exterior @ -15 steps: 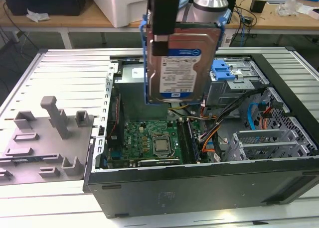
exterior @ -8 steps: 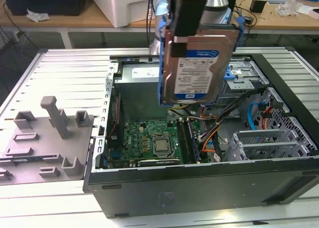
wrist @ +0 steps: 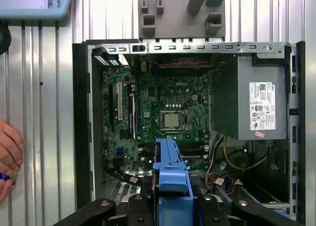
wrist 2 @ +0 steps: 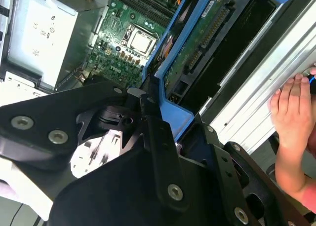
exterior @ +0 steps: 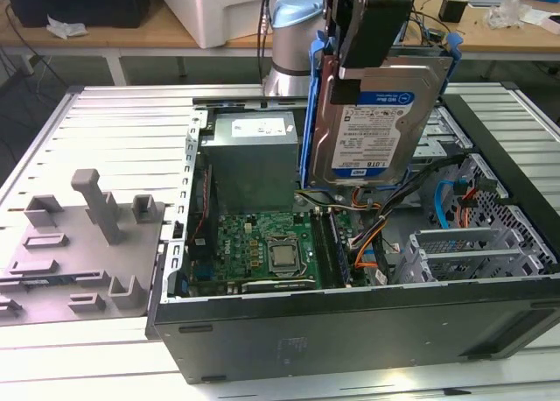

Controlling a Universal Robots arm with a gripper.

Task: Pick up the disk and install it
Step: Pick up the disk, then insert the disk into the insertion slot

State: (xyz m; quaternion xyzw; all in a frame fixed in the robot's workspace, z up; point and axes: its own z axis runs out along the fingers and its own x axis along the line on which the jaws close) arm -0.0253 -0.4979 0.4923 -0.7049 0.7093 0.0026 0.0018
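Observation:
The disk [exterior: 378, 125], a silver hard drive with a white-and-blue label in a blue plastic carrier, hangs upright above the open computer case [exterior: 350, 331]. My gripper [exterior: 354, 73] is shut on its upper edge, black fingers clamping drive and carrier. In the second wrist view the disk's green circuit-board side [wrist 2: 197, 43] faces the camera, and the gripper [wrist 2: 153, 112] pinches the blue carrier frame [wrist 2: 170, 68]. In the first wrist view the carrier's blue edge [wrist: 170, 171] sticks out between the fingers [wrist: 134, 206], over the motherboard [wrist: 158, 117].
Inside the case are a grey power supply [exterior: 254, 156], the motherboard with its processor [exterior: 284, 257], loose cables [exterior: 372, 235] and a grey metal drive cage [exterior: 472, 252]. A grey fixture [exterior: 87, 235] sits on the slatted table at the exterior view's left. A person's hand [wrist 2: 291, 112] rests by the case.

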